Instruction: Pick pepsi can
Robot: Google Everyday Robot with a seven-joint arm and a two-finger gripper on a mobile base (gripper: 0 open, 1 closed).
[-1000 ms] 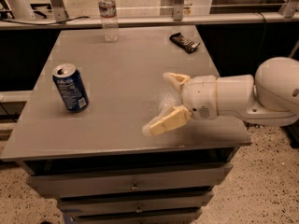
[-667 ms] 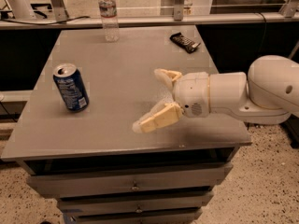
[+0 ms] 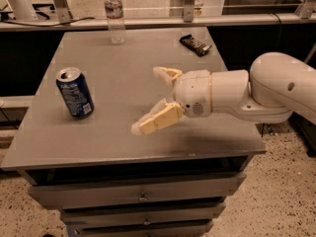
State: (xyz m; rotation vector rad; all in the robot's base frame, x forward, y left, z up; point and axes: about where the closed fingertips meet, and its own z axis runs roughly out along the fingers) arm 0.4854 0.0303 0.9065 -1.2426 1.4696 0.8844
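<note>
Grey on top and carrying three loose things in all: counting one pepsi can (image 3: 74, 93), one water bottle (image 3: 114, 14) and one dark wrapped bar (image 3: 195, 44) on the desk (image 3: 123, 63).

Finding the pepsi can standing upright near the left edge, roughly midway between the back left and front left corners, showing dark blue sides with white print and a silver top facing up. Not revealing whether anything is inside.

Seeing the water bottle standing upright at the back edge, toward the back left corner, clear plastic wearing a paper label. Not being able to tell how full.

Noting the bar lying flat near the back right corner, well apart from both containers.

Counting one white arm (image 3: 276, 88) stretching in across the right edge and one gripper (image 3: 148, 100) hanging over the middle of the desk, nearer the front edge. Spreading its two cream fingers (image 3: 158, 122) wide apart, gripping nothing, pointing left at the can, with bare desk lying between. Not touching the can.

Showing stacked drawers (image 3: 143, 196) under the front edge, at least two, all pushed in and hiding their contents.
</note>
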